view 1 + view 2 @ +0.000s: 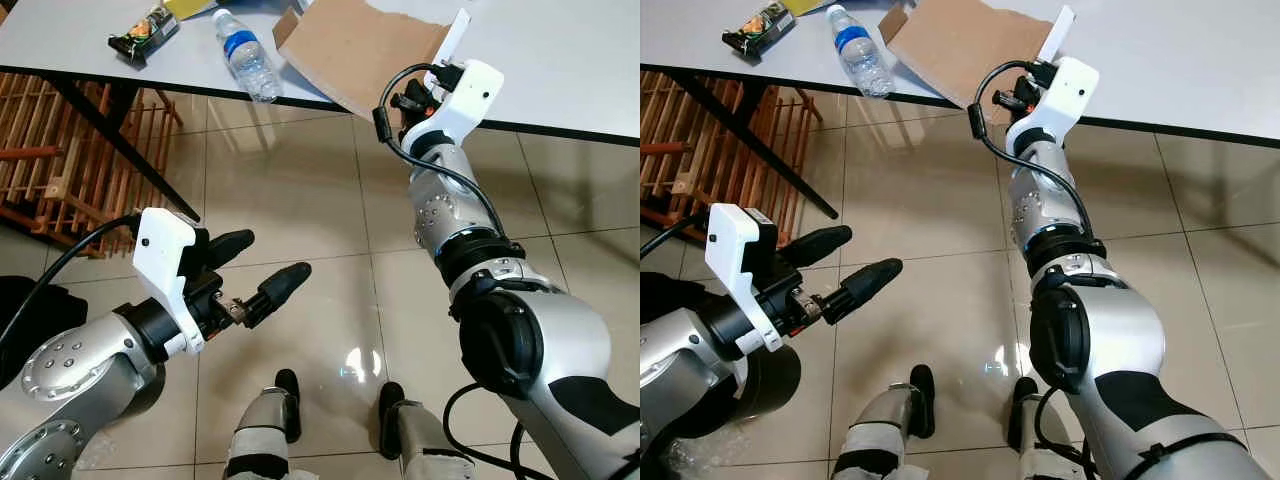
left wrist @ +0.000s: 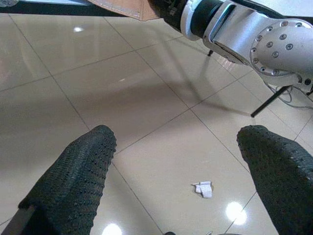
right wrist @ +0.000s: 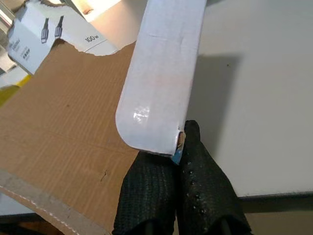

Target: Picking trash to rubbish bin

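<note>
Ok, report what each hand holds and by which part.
Right hand pinches a white card by its bottom corner. Left hand is open, holding nothing.

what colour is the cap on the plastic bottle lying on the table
White; the bottle shows it best in the left eye view.

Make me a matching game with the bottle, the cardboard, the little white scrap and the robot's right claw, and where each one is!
Things:
1. plastic bottle
2. brown cardboard
3. crumpled white scrap
4. right gripper

Places or states:
A. pinching a flat white card
B. lying on the tiled floor
C. lying on its side on the table, blue label showing
D. sticking out past the table's edge

Pairs: 1-C, 2-D, 3-B, 4-A
</note>
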Controlling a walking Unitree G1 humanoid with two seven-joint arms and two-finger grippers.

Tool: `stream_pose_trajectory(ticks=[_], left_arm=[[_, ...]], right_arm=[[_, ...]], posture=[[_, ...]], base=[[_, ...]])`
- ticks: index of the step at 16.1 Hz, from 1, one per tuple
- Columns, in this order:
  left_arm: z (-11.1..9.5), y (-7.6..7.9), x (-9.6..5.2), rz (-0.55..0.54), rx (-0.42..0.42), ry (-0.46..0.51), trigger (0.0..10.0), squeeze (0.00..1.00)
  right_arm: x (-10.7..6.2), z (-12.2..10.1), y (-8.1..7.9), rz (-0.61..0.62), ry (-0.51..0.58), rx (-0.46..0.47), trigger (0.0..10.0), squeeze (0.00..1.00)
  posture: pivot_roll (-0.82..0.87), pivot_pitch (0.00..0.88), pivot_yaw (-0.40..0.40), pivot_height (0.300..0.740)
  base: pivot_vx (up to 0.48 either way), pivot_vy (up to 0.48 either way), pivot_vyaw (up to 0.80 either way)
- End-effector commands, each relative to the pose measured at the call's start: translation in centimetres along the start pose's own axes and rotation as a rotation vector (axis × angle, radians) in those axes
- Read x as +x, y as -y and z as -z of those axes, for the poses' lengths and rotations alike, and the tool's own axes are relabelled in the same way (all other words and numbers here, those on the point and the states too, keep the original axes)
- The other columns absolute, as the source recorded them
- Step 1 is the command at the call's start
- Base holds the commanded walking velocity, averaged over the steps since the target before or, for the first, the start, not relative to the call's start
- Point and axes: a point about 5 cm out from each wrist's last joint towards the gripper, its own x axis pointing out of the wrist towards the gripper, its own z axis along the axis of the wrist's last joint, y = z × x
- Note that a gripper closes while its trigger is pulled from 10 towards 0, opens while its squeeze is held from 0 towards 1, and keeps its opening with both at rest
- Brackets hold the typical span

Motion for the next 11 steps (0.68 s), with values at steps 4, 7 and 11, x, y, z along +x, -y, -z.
stream_pose_trajectory(ticks=[4,7,11], left_arm=[[-0.1,0.0,0.3,0.005,0.017,0.006,10.0,0.00],[0.0,-0.2,0.8,0.002,0.017,0.018,10.0,0.00],[-0.2,-0.5,1.9,-0.008,0.020,0.064,10.0,0.00]], right_arm=[[0.0,-0.9,0.1,0.046,0.080,-0.135,0.0,0.00],[0.4,-2.8,-0.8,0.034,0.177,-0.192,0.0,0.00],[-0.1,-3.3,-0.2,0.012,0.259,-0.277,0.0,0.00]], posture=[[0.35,0.378,0.111,0.740],[0.34,0.354,0.100,0.740],[0.29,0.303,0.071,0.740]], base=[[0.000,0.000,0.00],[0.000,0.000,0.00],[0.000,0.000,0.00]])
